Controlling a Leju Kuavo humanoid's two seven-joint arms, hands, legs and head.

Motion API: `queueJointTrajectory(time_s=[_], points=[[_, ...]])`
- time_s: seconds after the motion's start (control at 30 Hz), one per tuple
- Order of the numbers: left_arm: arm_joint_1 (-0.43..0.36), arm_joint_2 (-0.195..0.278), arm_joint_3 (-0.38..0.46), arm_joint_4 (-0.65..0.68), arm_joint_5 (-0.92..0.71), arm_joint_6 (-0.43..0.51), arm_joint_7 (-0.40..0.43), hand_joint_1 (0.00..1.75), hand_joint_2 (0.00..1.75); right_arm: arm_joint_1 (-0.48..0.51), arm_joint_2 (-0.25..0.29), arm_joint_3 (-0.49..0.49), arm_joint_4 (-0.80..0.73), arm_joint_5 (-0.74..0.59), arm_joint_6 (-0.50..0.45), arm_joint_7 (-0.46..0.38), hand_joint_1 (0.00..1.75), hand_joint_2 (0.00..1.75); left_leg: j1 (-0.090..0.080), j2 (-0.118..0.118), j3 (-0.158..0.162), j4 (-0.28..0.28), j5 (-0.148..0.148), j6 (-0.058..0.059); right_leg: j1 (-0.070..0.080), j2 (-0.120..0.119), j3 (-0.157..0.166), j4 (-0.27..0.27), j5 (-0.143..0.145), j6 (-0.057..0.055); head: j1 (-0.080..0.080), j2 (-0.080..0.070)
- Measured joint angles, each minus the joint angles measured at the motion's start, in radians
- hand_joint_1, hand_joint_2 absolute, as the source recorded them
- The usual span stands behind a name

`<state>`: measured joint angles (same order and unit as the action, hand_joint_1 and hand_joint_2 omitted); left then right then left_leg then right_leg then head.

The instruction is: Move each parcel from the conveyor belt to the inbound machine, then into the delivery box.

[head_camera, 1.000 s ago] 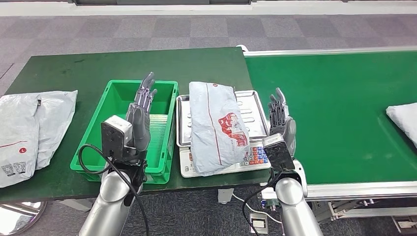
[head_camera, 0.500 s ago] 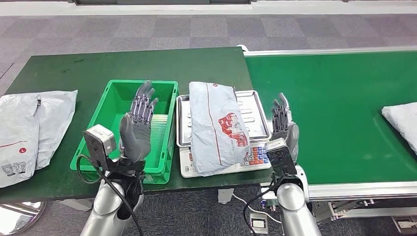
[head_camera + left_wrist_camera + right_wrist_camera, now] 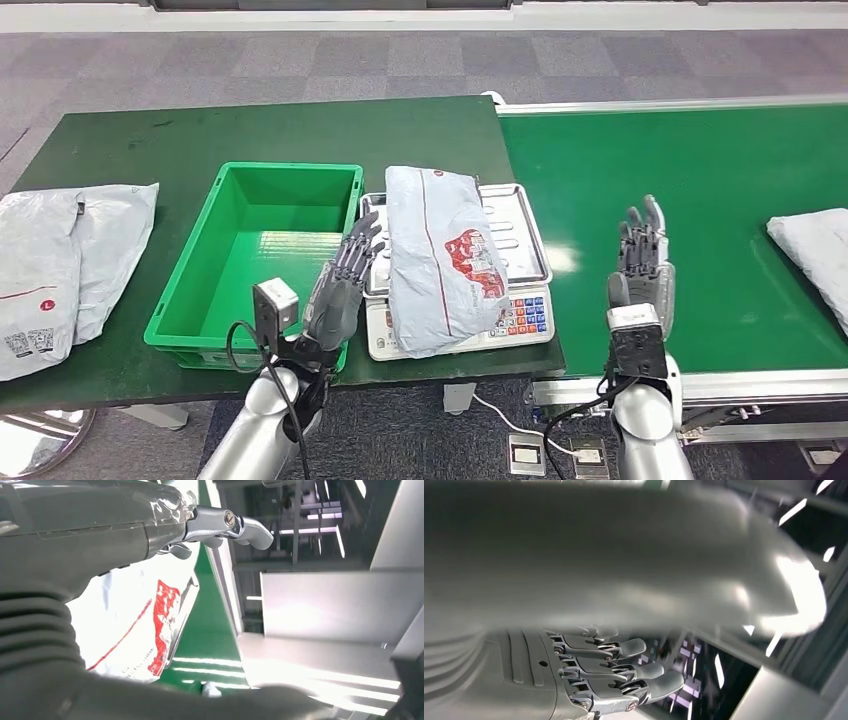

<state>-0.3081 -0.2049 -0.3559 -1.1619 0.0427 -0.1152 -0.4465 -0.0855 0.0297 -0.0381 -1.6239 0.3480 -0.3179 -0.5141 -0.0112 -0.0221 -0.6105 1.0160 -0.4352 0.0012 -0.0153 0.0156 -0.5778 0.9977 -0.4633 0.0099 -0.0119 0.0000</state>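
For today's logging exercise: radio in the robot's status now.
Left hand open beside the parcel on the scale. Right hand open over the belt. Green bin unobstructed.

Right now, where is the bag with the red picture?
In the head view, the parcel lies on the scale tray, between the green bin and the conveyor belt.

A dark green table (image 3: 150, 135) stands on grey carpet tiles (image 3: 300, 60). At its far left edge lie two grey mailer bags (image 3: 60, 260), overlapping, one with a printed label. Below the near edge a power strip (image 3: 528, 455) and cables lie on the floor.
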Motion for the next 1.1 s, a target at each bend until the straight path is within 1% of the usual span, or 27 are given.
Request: queueJointTrajectory(time_s=[0.13, 0.3, 0.63, 1.1], points=[[-0.066, -0.028, 0.0, 0.086, -0.015, -0.01, -0.011, 0.0, 1.75, 0.023, -0.016, -0.046, -0.032, -0.013, -0.015, -0.007, 0.0, 1.75, 0.0, 0.001, 0.0, 0.0, 0.0, 0.0, 0.0, 0.001, 0.0, 0.0, 0.0, 0.0, 0.0, 0.0], [-0.096, -0.043, 0.0, 0.138, -0.021, -0.016, -0.018, 0.0, 1.75, 0.036, -0.022, -0.07, -0.049, -0.015, -0.016, -0.007, 0.0, 1.75, 0.0, 0.002, 0.0, 0.0, -0.001, 0.0, 0.0, 0.001, -0.001, 0.0, 0.0, 0.0, 0.0, 0.0], [-0.112, -0.051, 0.0, 0.181, -0.021, -0.021, -0.022, 0.0, 1.75, 0.044, -0.027, -0.081, -0.059, -0.015, -0.017, -0.007, 0.0, 1.75, 0.0, 0.002, 0.0, 0.0, -0.001, 0.0, 0.0, 0.001, 0.0, 0.0, 0.0, 0.0, 0.0, 0.0], [-0.114, -0.054, 0.0, 0.198, -0.021, -0.021, -0.022, 0.0, 1.75, 0.047, -0.027, -0.089, -0.06, -0.015, -0.016, -0.007, 0.0, 1.75, 0.0, 0.002, 0.0, 0.0, -0.001, 0.0, 0.0, 0.001, 0.0, 0.0, 0.0, 0.0, 0.0, 0.0]])
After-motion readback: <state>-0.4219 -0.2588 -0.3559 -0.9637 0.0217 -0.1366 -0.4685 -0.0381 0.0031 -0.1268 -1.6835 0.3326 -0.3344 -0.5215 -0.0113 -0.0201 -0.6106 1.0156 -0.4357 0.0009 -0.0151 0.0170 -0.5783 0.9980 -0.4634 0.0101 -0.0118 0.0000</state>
